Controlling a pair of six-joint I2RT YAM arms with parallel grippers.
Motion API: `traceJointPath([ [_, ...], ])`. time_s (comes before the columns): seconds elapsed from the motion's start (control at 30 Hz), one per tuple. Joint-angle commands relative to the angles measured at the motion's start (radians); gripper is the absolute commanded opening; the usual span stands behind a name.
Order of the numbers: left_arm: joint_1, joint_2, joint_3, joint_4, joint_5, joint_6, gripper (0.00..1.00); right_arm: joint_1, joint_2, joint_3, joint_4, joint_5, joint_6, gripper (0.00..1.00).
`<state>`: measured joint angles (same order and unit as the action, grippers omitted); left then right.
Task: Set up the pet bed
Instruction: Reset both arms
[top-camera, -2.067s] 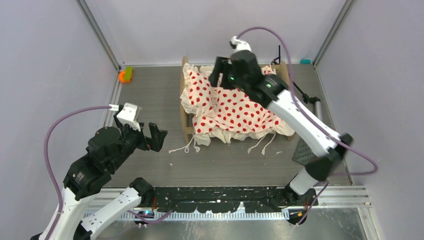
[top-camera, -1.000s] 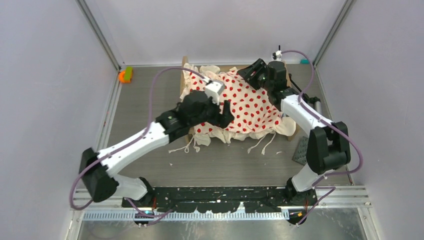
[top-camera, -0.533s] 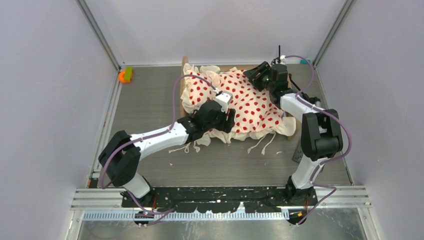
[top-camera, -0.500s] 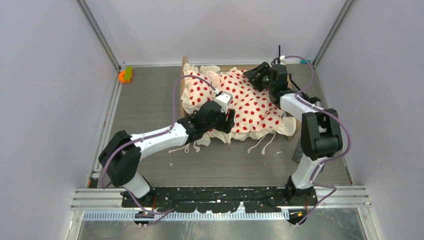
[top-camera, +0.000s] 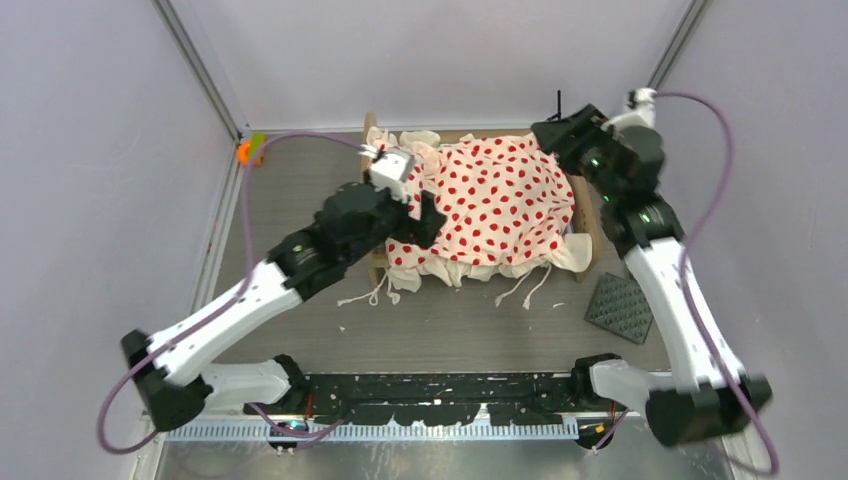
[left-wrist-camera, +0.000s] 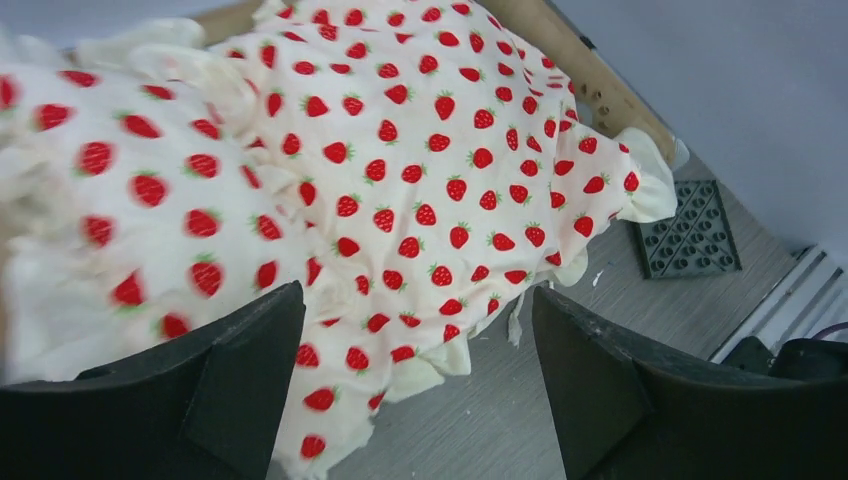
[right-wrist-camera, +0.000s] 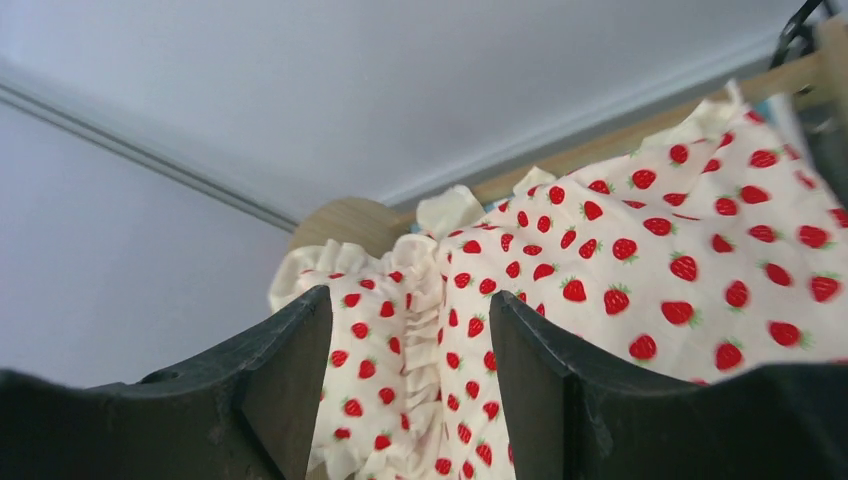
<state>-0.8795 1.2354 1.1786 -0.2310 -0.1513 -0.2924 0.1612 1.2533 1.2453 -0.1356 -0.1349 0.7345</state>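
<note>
Overhead, one small light-wood pet bed (top-camera: 590, 228) is seen at the far middle of the grey wood-grain table (top-camera: 300, 300). Its cream ruffled bedding with red spots (top-camera: 490, 195) is spread over the frame and overhangs the near edge. Bare table surface is available to the bed's left and along its near side. On the right, one dark studded square mat (top-camera: 620, 305) lies near the bed's near corner, apart from it. One orange-and-green object (top-camera: 250, 150) is located at the far left corner.

Two arms are counted. The left arm is stretched diagonally forward, with the left gripper (top-camera: 428, 218) held over the bed's left end. The right arm is reared upward, with the right gripper (top-camera: 553, 133) held at the bed's far right corner.

In the left wrist view, the black fingers (left-wrist-camera: 240, 370) are spread wide and nothing is clamped. The bedding (left-wrist-camera: 400, 180) is seen beyond them, bounded by a wooden frame edge (left-wrist-camera: 590, 80), with the mat (left-wrist-camera: 690, 230) past it.

In the right wrist view, the fingers (right-wrist-camera: 555, 390) are likewise apart and grip nothing. The bedding (right-wrist-camera: 620, 260) and one rounded end board (right-wrist-camera: 345, 220) are visible beyond.
</note>
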Motion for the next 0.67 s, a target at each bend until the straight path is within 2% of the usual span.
traceJointPath([
  [0.0,-0.004,-0.203,0.016,-0.379,-0.149,-0.095,0.86,-0.003,-0.35,-0.066,-0.393,0.184,-0.085,0.64],
  [0.1,-0.004,-0.377,-0.046,-0.601,-0.203,-0.174,0.86,-0.004,-0.582,-0.15,-0.572,0.214,-0.104,0.66],
  [0.17,-0.004,-0.513,-0.123,-0.688,-0.262,-0.242,0.88,-0.003,-0.738,-0.202,-0.672,0.247,-0.1,0.68],
  [0.27,-0.004,-0.731,-0.221,-0.722,-0.32,-0.266,0.89,-0.004,-0.947,-0.275,-0.722,0.263,-0.105,0.7],
  [0.37,-0.004,-0.875,-0.243,-0.754,-0.375,-0.28,0.92,-0.004,-1.084,-0.281,-0.795,0.311,-0.125,0.7],
  [0.5,-0.004,-0.978,-0.275,-0.771,-0.43,-0.276,0.93,-0.003,-1.183,-0.302,-0.85,0.376,-0.15,0.71],
  [0.63,-0.004,-0.936,-0.255,-0.793,-0.441,-0.266,0.95,-0.004,-1.202,-0.316,-0.872,0.378,-0.168,0.73],
])
